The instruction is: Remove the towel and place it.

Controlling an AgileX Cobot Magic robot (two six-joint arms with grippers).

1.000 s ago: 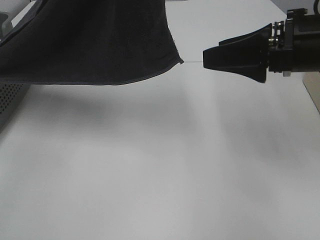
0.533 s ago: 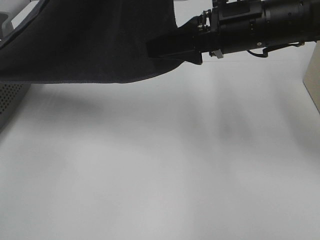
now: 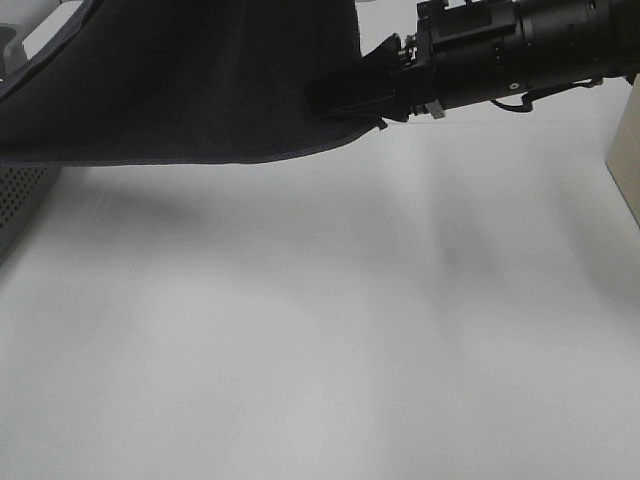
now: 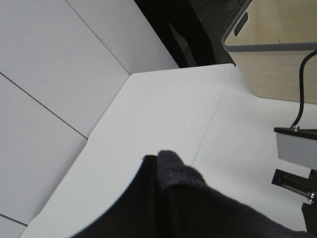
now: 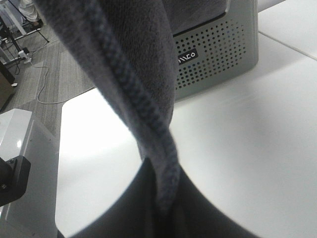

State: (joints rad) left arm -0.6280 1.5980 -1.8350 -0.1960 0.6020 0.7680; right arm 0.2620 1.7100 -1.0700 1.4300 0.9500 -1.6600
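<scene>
Only one mark is readable, and it shows in the right wrist view: a small dark label on the basket. It sits on the grey perforated wall, at the end of the field of holes, just beside the hanging hem of the towel. The letters are pale on the dark patch. The last two read "co"; the strokes before them run together, and I cannot tell which letters they are.

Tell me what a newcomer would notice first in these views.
The dark towel hangs spread above the white table, filling the upper left of the high view. The right gripper reaches in from the right, shut on its lower corner; a grey perforated basket shows below the towel's left end.
</scene>
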